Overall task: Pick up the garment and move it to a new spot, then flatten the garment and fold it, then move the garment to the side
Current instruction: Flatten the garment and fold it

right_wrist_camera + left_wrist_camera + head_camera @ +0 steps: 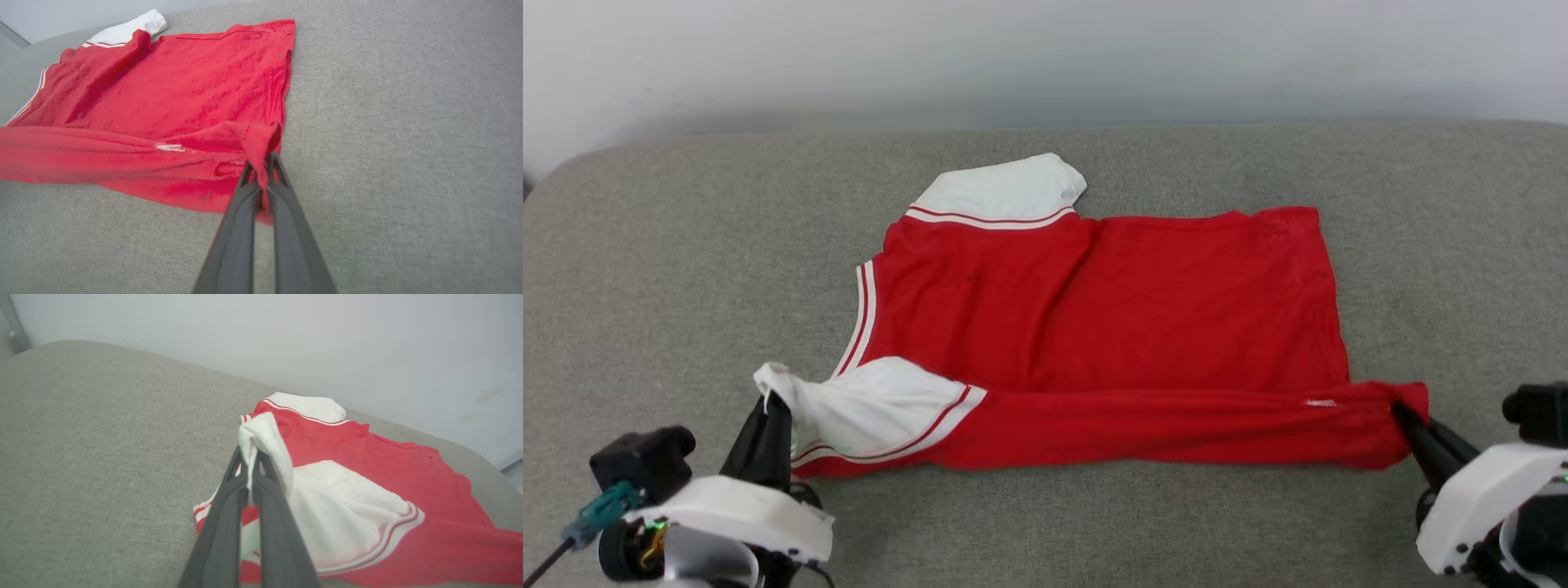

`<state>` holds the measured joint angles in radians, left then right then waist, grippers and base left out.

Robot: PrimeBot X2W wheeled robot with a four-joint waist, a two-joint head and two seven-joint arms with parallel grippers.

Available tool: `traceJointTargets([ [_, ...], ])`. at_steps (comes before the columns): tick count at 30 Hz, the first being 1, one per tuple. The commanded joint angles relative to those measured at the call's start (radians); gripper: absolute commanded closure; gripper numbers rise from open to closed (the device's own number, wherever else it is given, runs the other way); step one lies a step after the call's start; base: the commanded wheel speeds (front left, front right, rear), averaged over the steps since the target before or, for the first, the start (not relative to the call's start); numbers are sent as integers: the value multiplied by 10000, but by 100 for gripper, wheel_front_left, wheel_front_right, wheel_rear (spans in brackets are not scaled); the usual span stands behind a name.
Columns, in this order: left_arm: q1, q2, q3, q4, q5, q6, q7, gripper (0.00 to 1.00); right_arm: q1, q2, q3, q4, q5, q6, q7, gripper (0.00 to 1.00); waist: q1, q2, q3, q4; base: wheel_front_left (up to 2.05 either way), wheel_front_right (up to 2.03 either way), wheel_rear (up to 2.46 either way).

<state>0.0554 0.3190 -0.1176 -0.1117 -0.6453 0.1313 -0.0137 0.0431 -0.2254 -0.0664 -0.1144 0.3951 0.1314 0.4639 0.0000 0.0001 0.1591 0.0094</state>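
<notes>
The garment (1111,318) is a bright red short-sleeved shirt spread sideways on the grey cushion (686,269), with white striped sleeves toward the left. Its near edge is lifted into a taut band between both grippers. My left gripper (772,402) is shut on the near white sleeve end, seen closer in the left wrist view as white cloth pinched at the gripper (250,454) tips over the garment (367,486). My right gripper (1401,410) is shut on the near hem corner; in the right wrist view the gripper (261,161) clamps a red fold of the garment (184,94).
A pale wall (1045,57) runs behind the cushion's far edge. Bare grey fabric lies left of the shirt, right of it (1462,269) and along the near edge (1094,531).
</notes>
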Motion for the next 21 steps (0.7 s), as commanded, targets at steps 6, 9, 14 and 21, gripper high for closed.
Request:
traceJointTargets([
  [6,-1944,-120,-266,1184,48,-458,-131,100,-1821,-239,181,1063,43,-13,-62,100,0,-1,1127,96,0,0,0],
  [9,-2570,-189,-348,1995,-13,-676,-191,100,-2506,-190,453,1739,165,-11,-133,100,0,-1,1484,112,0,0,0],
  [14,-3412,-357,-499,3334,-207,-1073,-237,100,-3288,-229,929,3001,161,-11,-578,100,0,-1,2003,145,0,0,0],
  [21,-3905,-617,-648,4926,-697,-1674,-32,0,-3609,-397,1703,4350,322,-13,-1632,0,0,-1,2036,131,0,0,0],
])
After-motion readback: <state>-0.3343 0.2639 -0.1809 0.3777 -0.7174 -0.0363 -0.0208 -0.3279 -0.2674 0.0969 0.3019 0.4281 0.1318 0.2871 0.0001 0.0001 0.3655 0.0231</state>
